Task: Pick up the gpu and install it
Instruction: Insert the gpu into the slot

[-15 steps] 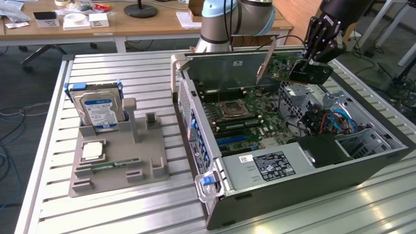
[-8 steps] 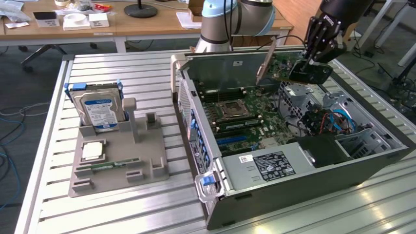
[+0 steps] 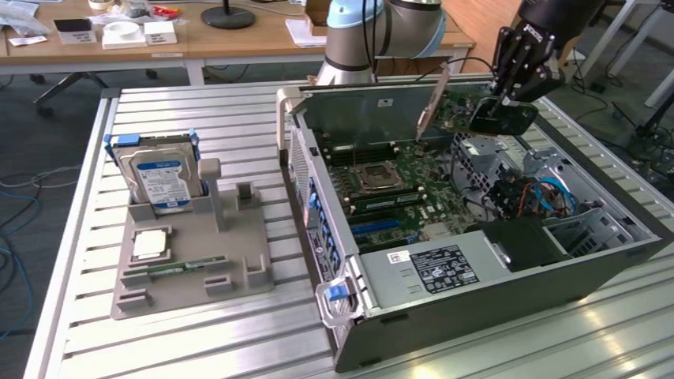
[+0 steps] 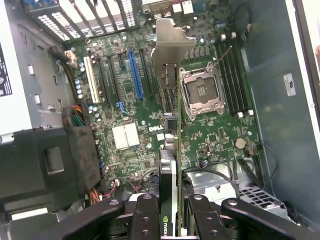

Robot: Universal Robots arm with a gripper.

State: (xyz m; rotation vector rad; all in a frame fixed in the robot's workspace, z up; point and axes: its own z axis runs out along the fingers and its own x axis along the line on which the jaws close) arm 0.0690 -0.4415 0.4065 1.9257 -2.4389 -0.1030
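Above the far end of the open computer case (image 3: pixel 463 300), the gpu (image 3: pixel 458 110) hangs on edge over the motherboard (image 3: pixel 384 181) — bracket at its left end, black fan block at the claw (image 3: pixel 516 93), not yet seated in a slot. The claw is pinching the card across its two faces. Well to the left on the slatted surface (image 3: pixel 211 347), a grey holder (image 3: pixel 195 268) carries a blue-labelled hard drive (image 3: pixel 158 180) — upright at its far end.

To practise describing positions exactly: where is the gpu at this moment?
In the exterior view the gpu is at the upper right, gripped by the end effector above the open computer case, over its motherboard.
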